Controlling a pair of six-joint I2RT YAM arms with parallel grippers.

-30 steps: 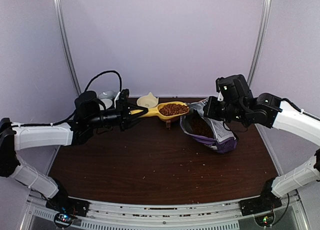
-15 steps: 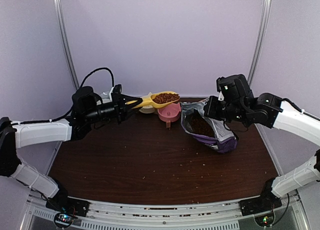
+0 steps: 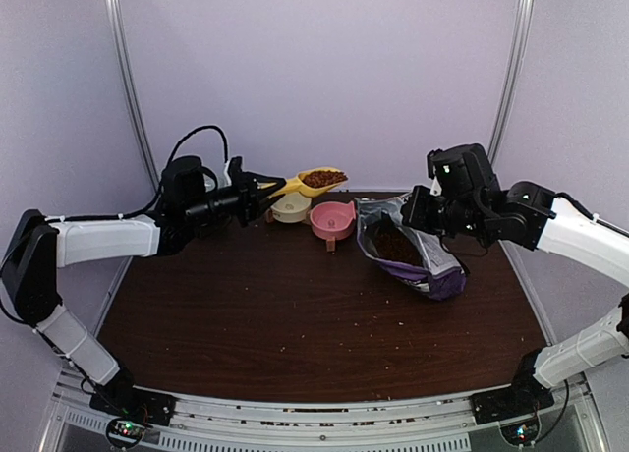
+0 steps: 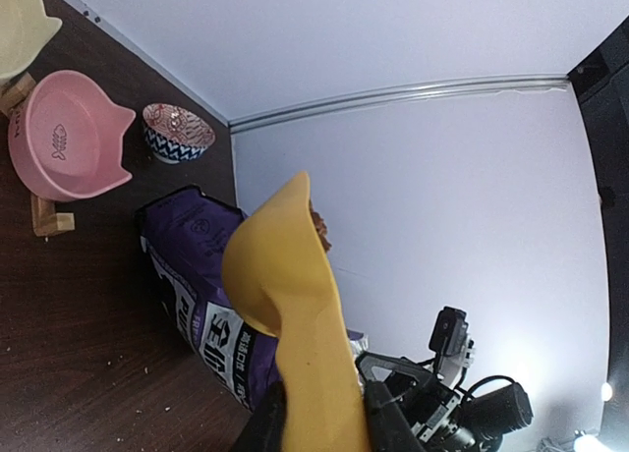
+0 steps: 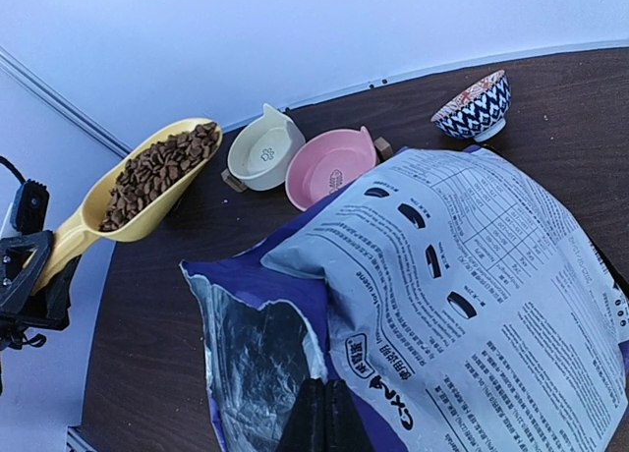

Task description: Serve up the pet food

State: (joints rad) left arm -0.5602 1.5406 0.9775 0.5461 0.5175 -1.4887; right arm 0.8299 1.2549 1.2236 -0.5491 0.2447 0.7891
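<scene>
**Loaded scoop aloft near the bowls: spill risk**

My left jaws clamp the handle of the yellow scoop (image 3: 313, 181), which is heaped with pet food (image 3: 322, 178) and raised near the cream bowl (image 3: 291, 207). My left arm (image 3: 108, 241) is stretched far out, so a wrist roll or jolt could scatter pellets across the table (image 3: 295, 324). My right jaws are pinched together on the bag (image 3: 413, 255) rim, and a tug could upset it.
</scene>
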